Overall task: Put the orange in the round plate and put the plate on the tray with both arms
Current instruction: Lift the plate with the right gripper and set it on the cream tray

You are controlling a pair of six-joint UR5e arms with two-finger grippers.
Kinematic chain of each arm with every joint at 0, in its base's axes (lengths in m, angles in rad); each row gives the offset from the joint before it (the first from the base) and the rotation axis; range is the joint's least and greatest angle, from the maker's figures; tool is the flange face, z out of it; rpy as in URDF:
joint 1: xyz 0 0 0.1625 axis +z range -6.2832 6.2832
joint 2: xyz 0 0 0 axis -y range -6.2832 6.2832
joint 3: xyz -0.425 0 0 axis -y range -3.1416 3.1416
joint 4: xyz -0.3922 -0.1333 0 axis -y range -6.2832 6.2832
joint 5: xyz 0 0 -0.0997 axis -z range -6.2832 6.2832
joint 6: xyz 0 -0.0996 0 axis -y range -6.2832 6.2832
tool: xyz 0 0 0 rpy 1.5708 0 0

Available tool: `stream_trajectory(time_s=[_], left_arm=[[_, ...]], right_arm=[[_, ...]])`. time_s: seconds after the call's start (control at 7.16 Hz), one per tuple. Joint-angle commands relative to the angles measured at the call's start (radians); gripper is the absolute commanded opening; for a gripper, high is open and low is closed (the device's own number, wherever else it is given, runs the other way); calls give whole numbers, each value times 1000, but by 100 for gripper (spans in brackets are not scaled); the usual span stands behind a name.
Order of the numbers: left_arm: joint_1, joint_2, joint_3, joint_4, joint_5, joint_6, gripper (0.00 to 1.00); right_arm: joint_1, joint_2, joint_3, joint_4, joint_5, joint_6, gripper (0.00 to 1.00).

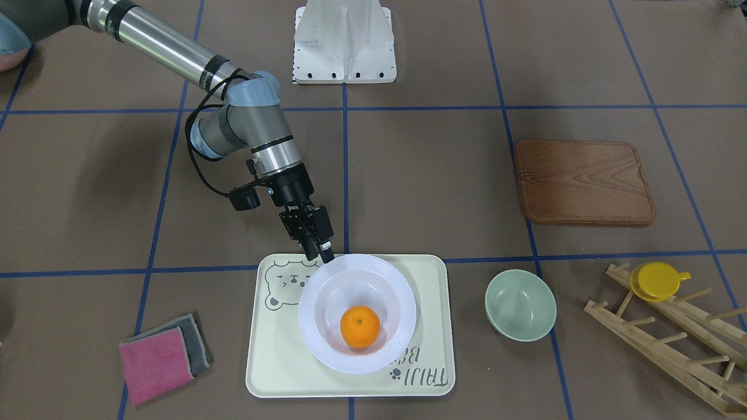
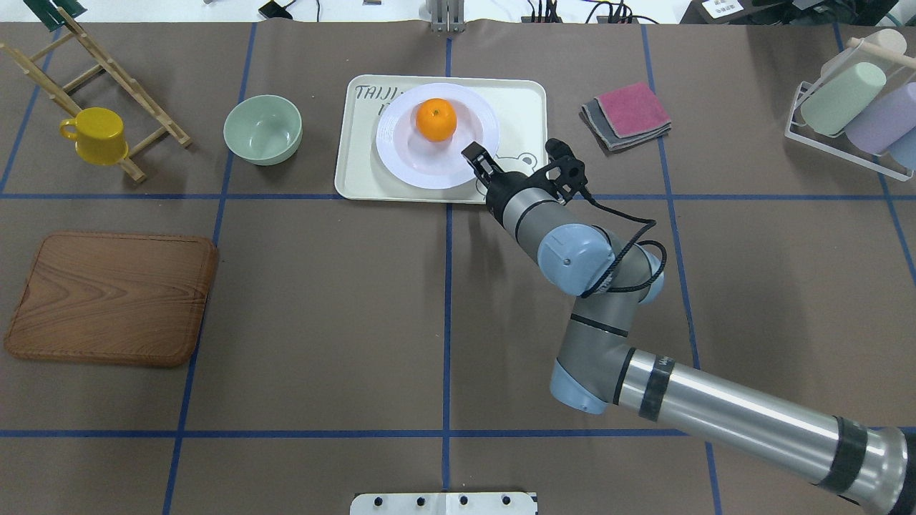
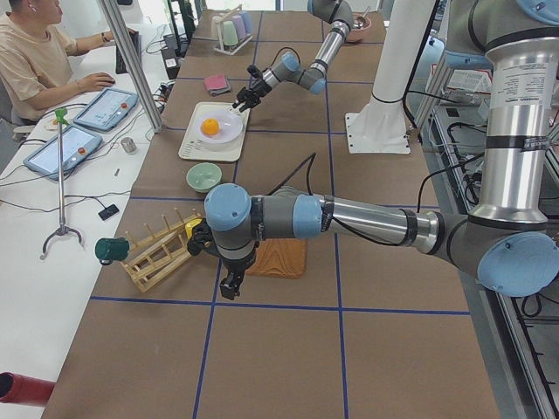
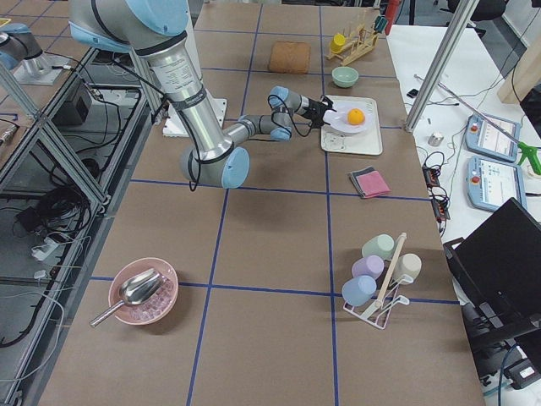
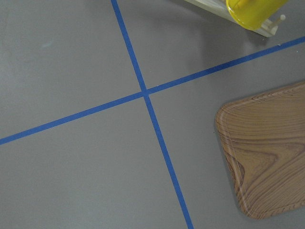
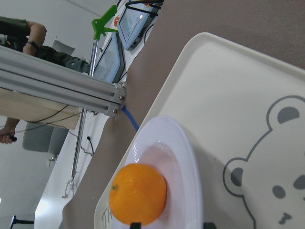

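Note:
The orange (image 1: 360, 326) (image 2: 436, 119) lies in the sunken centre of the round plate (image 1: 327, 291) (image 2: 429, 170). The plate rests flat on the tray (image 1: 274, 361) (image 2: 519, 107). My right gripper (image 1: 321, 255) (image 2: 474, 153) is tilted down at the plate's rim on the bear-face side. It is open, with one fingertip on each side of the rim. In the right wrist view the orange (image 6: 138, 193), plate (image 6: 186, 162) and tray (image 6: 228, 95) fill only part of the frame. My left gripper (image 3: 227, 292) hangs above the table beside the wooden board; I cannot tell whether it is open or shut.
A pale-green bowl (image 1: 519, 304) sits just beside the tray. A wooden board (image 1: 583, 182), a wooden rack (image 1: 671, 344) with a yellow cup (image 1: 656, 281), and folded pink and grey cloths (image 1: 160, 356) lie around. The white base block (image 1: 344, 41) stands behind.

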Motion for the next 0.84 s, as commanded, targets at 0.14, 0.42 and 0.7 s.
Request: stream_trajectory(time_s=[0.14, 0.42, 0.7], left_arm=[[-1, 5, 11, 8, -1, -4, 99], [-1, 26, -21, -47, -9, -138, 99], [-1, 29, -13, -81, 0, -186, 99]], right_arm=[[174, -97, 261, -371, 420, -388, 100], [375, -109, 384, -654, 711, -711, 100], [552, -189, 379, -732, 915, -1083, 100]])
